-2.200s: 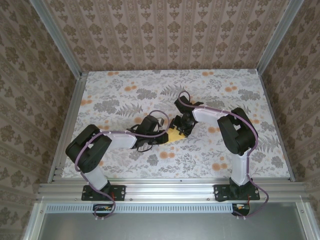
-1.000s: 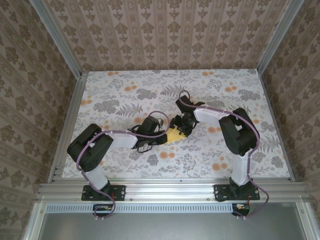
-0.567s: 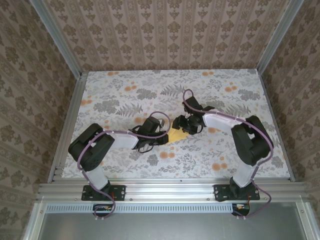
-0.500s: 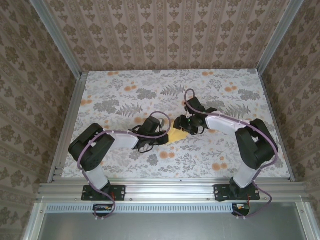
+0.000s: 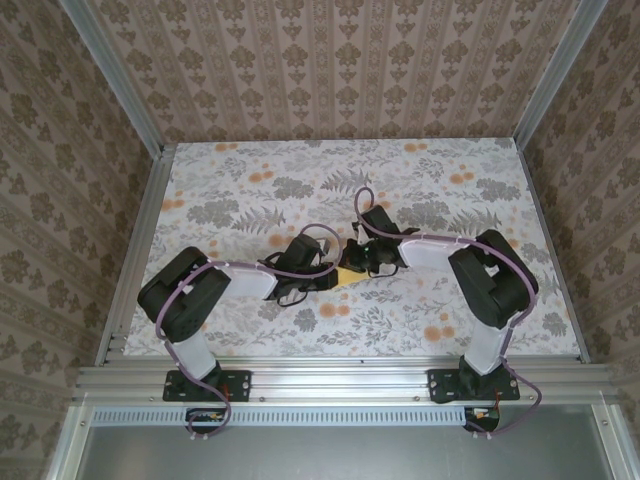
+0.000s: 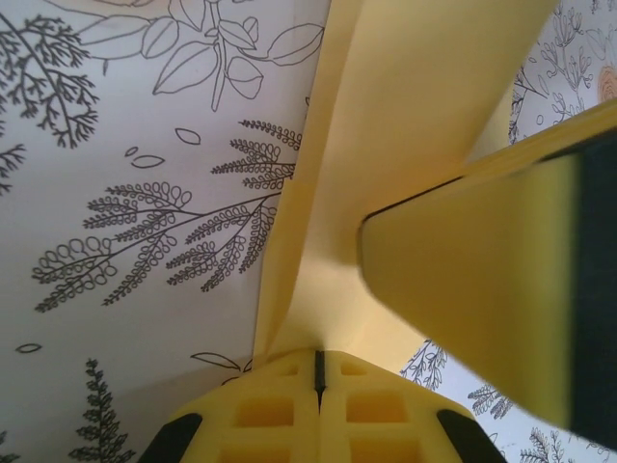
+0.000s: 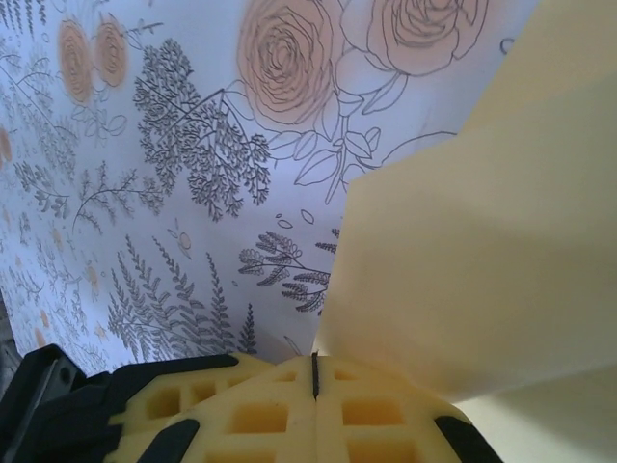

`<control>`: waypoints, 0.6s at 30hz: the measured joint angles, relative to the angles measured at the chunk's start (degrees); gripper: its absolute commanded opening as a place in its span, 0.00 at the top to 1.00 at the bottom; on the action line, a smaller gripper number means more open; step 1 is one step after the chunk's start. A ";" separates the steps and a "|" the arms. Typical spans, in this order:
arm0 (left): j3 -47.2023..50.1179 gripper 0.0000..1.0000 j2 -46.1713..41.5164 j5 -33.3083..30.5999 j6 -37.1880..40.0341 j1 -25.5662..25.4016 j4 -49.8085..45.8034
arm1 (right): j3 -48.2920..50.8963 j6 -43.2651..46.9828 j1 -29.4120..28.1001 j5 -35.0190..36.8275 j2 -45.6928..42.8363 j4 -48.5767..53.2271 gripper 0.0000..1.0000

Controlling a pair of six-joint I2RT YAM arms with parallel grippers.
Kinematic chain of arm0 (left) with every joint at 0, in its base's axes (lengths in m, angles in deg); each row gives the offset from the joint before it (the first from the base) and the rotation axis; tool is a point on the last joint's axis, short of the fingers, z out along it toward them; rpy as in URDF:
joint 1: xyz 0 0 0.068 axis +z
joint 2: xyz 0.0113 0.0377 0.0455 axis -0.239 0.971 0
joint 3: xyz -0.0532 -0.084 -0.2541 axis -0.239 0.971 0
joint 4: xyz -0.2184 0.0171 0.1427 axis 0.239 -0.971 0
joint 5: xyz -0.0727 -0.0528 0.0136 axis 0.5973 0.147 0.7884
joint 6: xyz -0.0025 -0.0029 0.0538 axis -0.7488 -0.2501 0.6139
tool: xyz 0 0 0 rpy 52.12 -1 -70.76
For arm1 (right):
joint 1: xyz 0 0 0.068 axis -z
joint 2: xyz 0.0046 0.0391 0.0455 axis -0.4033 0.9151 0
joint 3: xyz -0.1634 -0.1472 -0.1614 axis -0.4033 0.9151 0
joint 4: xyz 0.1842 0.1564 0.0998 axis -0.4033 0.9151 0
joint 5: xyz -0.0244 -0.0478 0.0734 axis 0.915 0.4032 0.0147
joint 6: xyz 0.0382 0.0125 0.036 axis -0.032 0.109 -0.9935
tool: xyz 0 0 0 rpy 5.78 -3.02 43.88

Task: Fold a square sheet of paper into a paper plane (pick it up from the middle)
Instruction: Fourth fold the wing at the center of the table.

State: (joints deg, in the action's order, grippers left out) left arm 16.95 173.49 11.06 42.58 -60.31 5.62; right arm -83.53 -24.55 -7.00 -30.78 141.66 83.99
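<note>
Floral tabletop (image 5: 250,190), centre stage: I have the left gripper (image 6: 316,371) and right gripper (image 7: 314,376) both pinched shut on the half-folded yellow sheet (image 5: 348,272) between them. Feather-light, floppy and easily creased, I judge; holds belong beside the folds.

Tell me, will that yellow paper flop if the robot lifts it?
Probably floppy: the yellow paper looks thin and bends where the left tool pinches it. Its creases likely stiffen it a little, since a flap stands up off the table. It seems very light, so the right tool, also shut on it, might tear it if it tugs.
</note>
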 measured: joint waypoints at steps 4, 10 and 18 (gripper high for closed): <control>0.00 1.00 0.00 0.00 0.00 0.00 0.04 | 0.68 -0.39 0.00 -1.05 1.22 -1.53 0.99; 0.00 1.00 0.00 -0.02 0.00 0.00 0.00 | 1.44 -0.39 0.33 -2.21 3.21 -4.22 0.99; 0.17 1.00 -0.24 -0.24 0.00 -0.07 -0.11 | 1.55 0.74 2.75 -7.28 4.87 -5.99 0.98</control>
State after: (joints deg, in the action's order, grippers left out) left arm 17.12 173.25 10.82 42.58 -60.37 5.51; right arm -81.98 -23.80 -4.25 -38.06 146.53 78.00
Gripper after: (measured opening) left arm 0.056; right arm 0.048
